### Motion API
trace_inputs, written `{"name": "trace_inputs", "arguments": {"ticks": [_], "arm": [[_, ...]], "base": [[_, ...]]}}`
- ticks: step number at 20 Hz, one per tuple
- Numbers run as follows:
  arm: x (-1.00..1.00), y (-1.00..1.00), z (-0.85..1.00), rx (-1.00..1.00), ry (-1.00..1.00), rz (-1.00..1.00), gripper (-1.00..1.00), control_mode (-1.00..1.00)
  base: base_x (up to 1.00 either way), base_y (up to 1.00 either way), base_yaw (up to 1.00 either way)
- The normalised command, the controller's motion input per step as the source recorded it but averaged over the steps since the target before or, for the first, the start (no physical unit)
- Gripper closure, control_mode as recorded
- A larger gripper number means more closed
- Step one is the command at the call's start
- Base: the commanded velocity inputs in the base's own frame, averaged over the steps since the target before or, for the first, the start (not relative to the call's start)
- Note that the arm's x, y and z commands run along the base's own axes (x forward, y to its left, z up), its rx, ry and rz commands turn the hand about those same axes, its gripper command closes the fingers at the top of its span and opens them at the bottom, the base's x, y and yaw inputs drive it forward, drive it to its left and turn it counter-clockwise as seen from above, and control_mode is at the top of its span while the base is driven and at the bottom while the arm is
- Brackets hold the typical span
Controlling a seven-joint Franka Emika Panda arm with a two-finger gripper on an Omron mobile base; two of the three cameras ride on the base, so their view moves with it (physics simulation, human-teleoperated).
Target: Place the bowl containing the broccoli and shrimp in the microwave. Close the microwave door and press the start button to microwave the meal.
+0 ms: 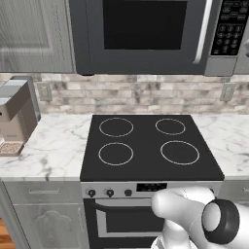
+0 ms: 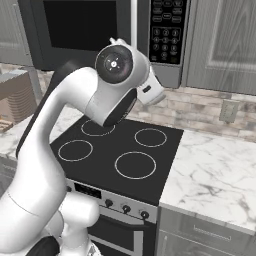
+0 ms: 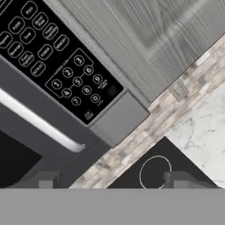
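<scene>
The microwave (image 1: 146, 36) is mounted above the stove, at 12 o'clock in the left base view. The microwave door (image 1: 143, 34) sits flush in its frame, with its silver bar handle (image 1: 203, 31) at the door's 3 o'clock edge. The black keypad panel (image 1: 229, 26) lies just beside the handle, farther toward 3 o'clock.

In the hand view the keypad panel (image 3: 57, 61) occupies 11 o'clock, the handle (image 3: 39, 123) runs across 9 o'clock, and the door window shows dark at 8 o'clock.

The gripper (image 3: 110, 181) has its two finger tips (image 3: 44, 180) well apart, with nothing between them. It hangs in the air in front of the microwave, touching nothing.

Below, the black cooktop (image 1: 151, 146) carries four ring burners, flanked by a marble counter (image 1: 48, 146). A coffee machine (image 1: 17, 114) stands on the counter at 9 o'clock. A wall outlet (image 2: 229, 111) sits on the brick backsplash (image 1: 136, 97).
</scene>
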Motion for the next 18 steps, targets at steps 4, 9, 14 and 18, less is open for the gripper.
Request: {"name": "trace_inputs", "arguments": {"ticks": [4,9,14,18], "arm": [[0.04,0.00,0.00,0.08,0.00,0.00,1.00,-1.00],[0.29,-0.06,0.00,0.12,0.00,0.00,1.00,-1.00],[0.41,-0.23,0.00,0.11,0.00,0.00,1.00,-1.00],[0.32,-0.34,0.00,0.08,0.00,0.00,1.00,-1.00]], "base": [[0.00,0.00,0.00],[0.00,0.00,0.00],[0.00,0.00,0.00],[0.00,0.00,0.00]]}}
